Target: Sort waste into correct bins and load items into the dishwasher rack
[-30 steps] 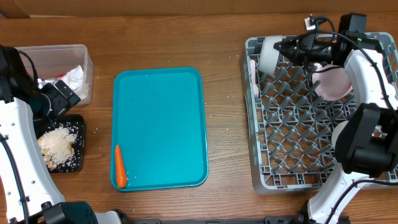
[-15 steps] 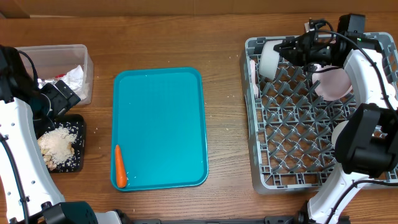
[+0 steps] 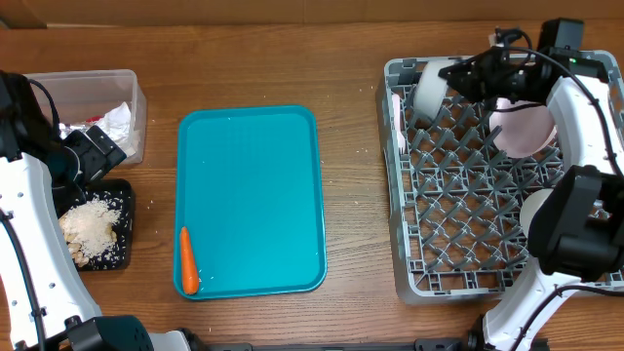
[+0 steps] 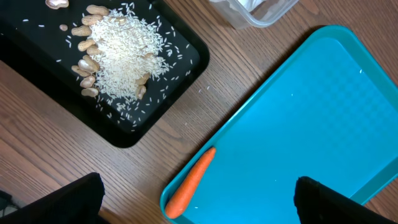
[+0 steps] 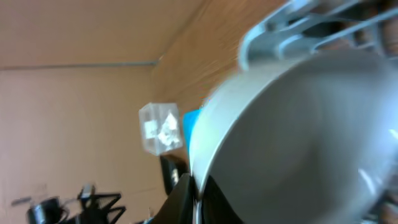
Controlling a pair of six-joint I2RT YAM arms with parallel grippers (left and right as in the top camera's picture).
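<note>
My right gripper (image 3: 466, 78) is shut on the rim of a white bowl (image 3: 426, 86) and holds it tilted at the far left corner of the grey dishwasher rack (image 3: 458, 278). In the right wrist view the bowl (image 5: 298, 137) fills the right half of the frame, its rim pinched between the fingers (image 5: 199, 186). A pink-white plate (image 3: 526, 129) stands in the rack, and a white fork (image 3: 398, 115) lies by its left wall. My left gripper (image 4: 199, 208) is open near the black tray. The carrot (image 3: 188, 261) lies on the teal tray (image 3: 253, 175). The wooden stick is out of view.
The clear tub (image 3: 93, 86) at the far left holds the napkin (image 3: 119, 119) and foil wrapper (image 3: 73, 127). The black tray (image 3: 122, 200) holds nuts and white crumbs (image 3: 90, 232). Another white dish (image 3: 539, 207) sits in the rack, partly under my right arm.
My right gripper has shifted slightly to the right with the bowl in it. The left arm has not moved.
</note>
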